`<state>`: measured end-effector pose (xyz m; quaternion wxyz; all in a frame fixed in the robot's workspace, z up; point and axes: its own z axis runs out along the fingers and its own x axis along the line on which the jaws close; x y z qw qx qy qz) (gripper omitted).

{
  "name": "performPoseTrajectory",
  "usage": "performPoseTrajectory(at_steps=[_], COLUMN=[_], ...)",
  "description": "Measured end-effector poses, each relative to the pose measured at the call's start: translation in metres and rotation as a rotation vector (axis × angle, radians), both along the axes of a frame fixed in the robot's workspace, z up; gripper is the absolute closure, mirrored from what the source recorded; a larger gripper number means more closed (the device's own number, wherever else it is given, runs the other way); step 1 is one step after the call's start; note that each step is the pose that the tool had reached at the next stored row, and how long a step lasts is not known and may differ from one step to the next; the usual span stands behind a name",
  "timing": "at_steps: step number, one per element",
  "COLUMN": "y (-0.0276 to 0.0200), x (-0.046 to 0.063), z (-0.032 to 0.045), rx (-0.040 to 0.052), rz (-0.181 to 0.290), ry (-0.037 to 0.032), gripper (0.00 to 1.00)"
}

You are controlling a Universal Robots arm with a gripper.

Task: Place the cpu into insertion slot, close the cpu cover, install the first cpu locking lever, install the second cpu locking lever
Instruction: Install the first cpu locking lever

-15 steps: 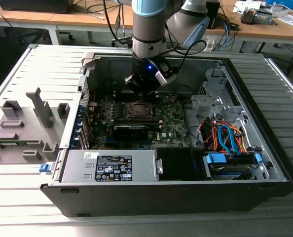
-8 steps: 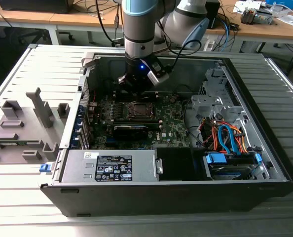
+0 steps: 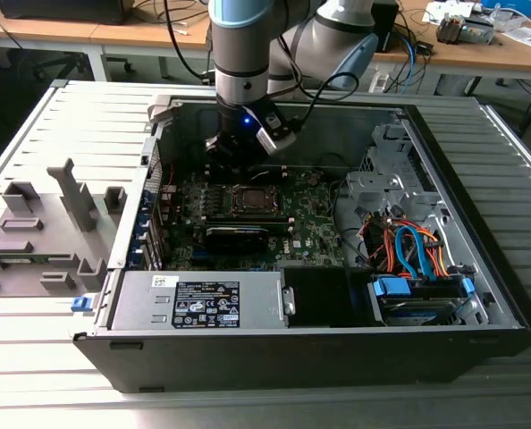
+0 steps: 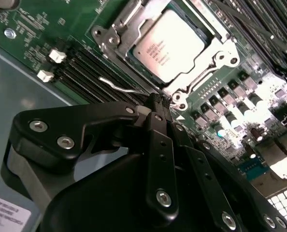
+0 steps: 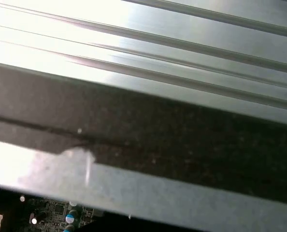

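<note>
Your gripper: fingers pressed together, tips at lever just beside cover; cpu seated beyond.

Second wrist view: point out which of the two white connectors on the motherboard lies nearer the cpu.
This white connector lies nearer the cpu. The second connector sits beside it along the same board edge, one step farther from the cpu.
</note>
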<state>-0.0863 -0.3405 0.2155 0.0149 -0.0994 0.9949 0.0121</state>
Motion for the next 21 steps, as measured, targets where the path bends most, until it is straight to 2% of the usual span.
performPoseTrajectory(at_steps=[3, 4, 7, 8, 9, 10, 11, 12, 19, 21], y=[-0.0001, 0.0001, 0.0004, 0.0005, 0.0005, 0.0005, 0.0005, 0.0006, 0.0009, 0.0033], x=[-0.0003, -0.0004, -0.0004, -0.0003, -0.0004, -0.0004, -0.0004, -0.0004, -0.0003, 0.0003], z=[-0.0005, -0.001, -0.0011, -0.0014, -0.0015, -0.0017, -0.0019, -0.0018, -0.0019, -0.002], rx=[-0.0003, -0.0001, -0.0003, -0.0002, -0.0006, -0.0015, -0.0021, -0.0028, -0.0032, -0.0057], rz=[-0.027, -0.049, -0.055, -0.055, -0.055, -0.055, -0.055, -0.055, -0.055, -0.055], ry=[0.0002, 0.0001, 0.0006, 0.0075, 0.0184, 0.0357, 0.046, 0.0495, 0.0495, 0.0494], gripper=[0.89, 0.89, 0.89, 0.89, 0.89, 0.89, 0.89, 0.89, 0.89, 0.89])
